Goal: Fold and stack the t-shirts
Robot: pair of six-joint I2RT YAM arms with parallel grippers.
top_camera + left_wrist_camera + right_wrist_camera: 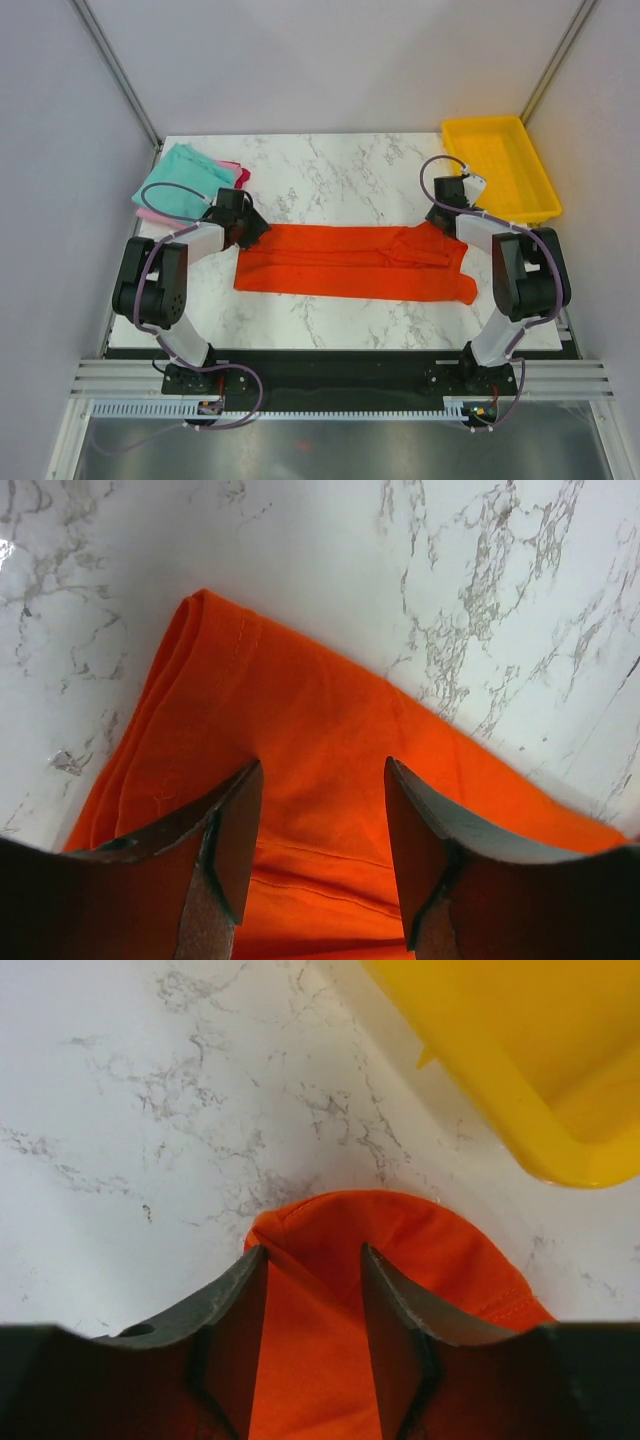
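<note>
The orange-red t-shirt (350, 262) lies as a long folded band across the middle of the table. My left gripper (250, 232) is down at its far left corner. In the left wrist view that gripper (322, 770) is open and its jaws straddle the orange cloth (280, 690). My right gripper (440, 215) is at the shirt's far right end, where the cloth is bunched. In the right wrist view it (314, 1252) is open, with a raised fold of the orange shirt (400, 1230) between its fingers. A teal t-shirt (180, 185) lies over a pink one (233, 170) at the far left.
A rigid yellow tray (480, 122) stands at the far right corner, close beyond the right gripper, with its near corner (520, 1060) in the right wrist view. White marble tabletop (340, 170) lies beyond the shirt. Grey walls close in both sides.
</note>
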